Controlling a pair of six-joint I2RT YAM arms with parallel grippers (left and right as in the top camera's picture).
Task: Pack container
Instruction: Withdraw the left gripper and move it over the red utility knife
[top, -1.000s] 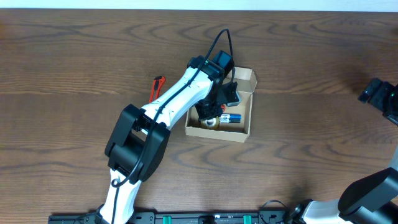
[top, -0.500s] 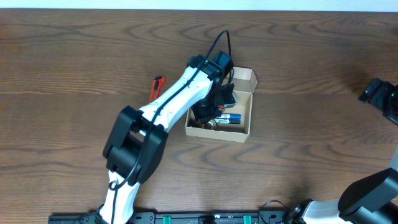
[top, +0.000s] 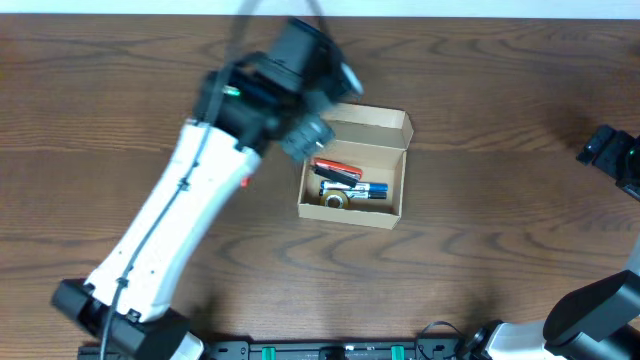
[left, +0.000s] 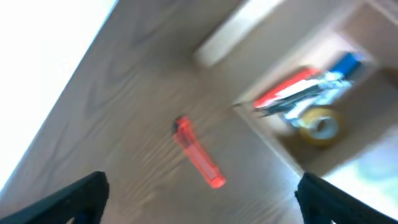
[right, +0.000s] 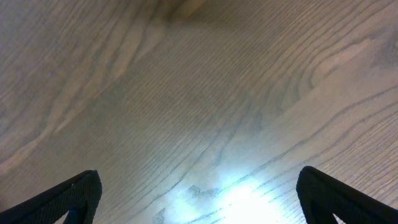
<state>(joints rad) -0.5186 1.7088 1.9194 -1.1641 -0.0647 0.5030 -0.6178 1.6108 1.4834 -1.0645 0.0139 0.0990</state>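
Note:
The container (top: 392, 125) is a tan cardboard box in the middle of the table, its lid flap standing open at the back. Inside lie a red-handled tool (top: 336, 168), a blue pen (top: 368, 188) and a tape roll (top: 333, 200). My left gripper (top: 318, 110) hovers, blurred, above the box's back left corner, open and empty. In the left wrist view the gripper (left: 200, 190) frames a red lighter-like stick on the table, with the container (left: 273, 140) at upper right. My right gripper (top: 612, 155) is far right, open over bare wood (right: 199, 186).
A red lighter-like stick (left: 198, 152) lies on the table left of the box; the left arm hides most of it from overhead. The table's far edge runs along the top of the overhead view.
My left gripper opened, rose out of the box and swung up and left. The red-handled tool now lies uncovered in the box. The right arm has not moved.

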